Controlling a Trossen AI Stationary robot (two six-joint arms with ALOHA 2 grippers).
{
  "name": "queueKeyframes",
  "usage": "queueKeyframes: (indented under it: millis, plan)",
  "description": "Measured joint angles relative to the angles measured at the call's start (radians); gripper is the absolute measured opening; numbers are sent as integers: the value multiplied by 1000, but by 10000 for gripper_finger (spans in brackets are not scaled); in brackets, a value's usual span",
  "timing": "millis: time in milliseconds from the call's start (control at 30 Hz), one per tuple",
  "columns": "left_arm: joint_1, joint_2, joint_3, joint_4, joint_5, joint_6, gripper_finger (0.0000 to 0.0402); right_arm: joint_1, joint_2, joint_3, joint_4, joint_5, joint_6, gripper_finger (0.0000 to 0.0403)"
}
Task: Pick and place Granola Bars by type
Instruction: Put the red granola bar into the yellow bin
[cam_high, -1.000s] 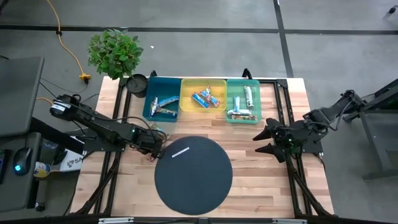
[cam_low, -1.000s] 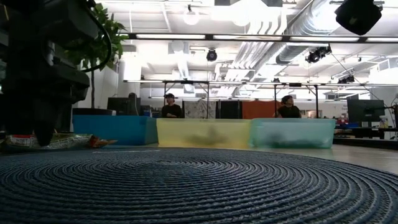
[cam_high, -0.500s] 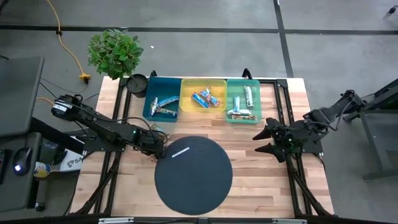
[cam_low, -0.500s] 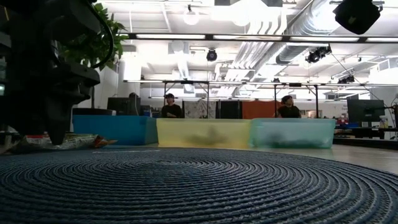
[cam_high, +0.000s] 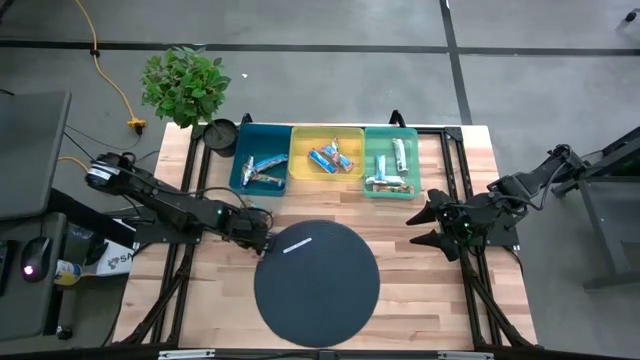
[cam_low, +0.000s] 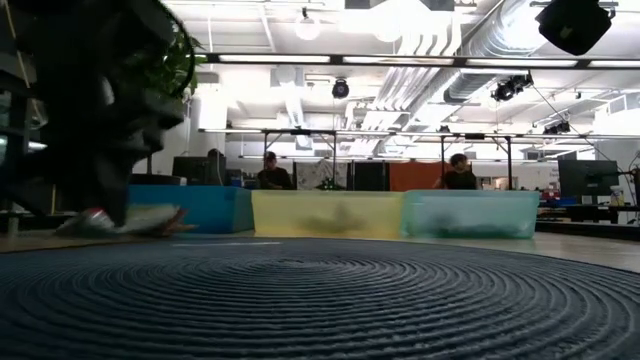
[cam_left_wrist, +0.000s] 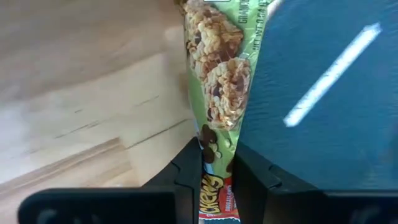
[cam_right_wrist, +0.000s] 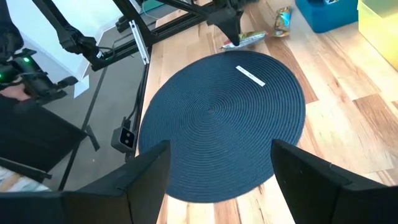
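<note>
The green granola bar (cam_left_wrist: 217, 93), lying at the dark round mat's (cam_high: 318, 290) left edge, was pinched by the left gripper (cam_left_wrist: 216, 163) and should be lifted slowly, while the right gripper (cam_high: 424, 226) waited partly open.

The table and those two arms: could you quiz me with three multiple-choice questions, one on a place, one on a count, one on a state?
1. Where is the white strip?
A on the mat
B in the yellow bin
C on the floor

2. How many bins stand in the row?
A two
B three
C five

3. What is the left gripper doing?
A hanging open
B pinching a bar
C holding the plant

Answers:
1 A, it lies on the mat's far edge.
2 B, blue, yellow and green.
3 B, its fingers squeeze the wrapper's end.
</note>
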Motion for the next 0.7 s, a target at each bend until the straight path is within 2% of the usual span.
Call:
queueKeyframes:
  millis: [233, 400, 533, 633, 700]
  plan:
    - [-1, -11, 111, -12, -60, 51, 58, 0, 0, 0, 0, 0, -4, 260]
    - [19, -11, 228, 35, -223, 130, 57, 0, 0, 0, 0, 0, -17, 260]
    - [68, -6, 330, 197, -361, 286, 57, 0, 0, 0, 0, 9, -26, 260]
    - [132, 17, 398, 350, -378, 454, 57, 0, 0, 0, 0, 18, -32, 260]
    - [186, 49, 459, 368, -384, 516, 57, 0, 0, 0, 3, 26, -33, 260]
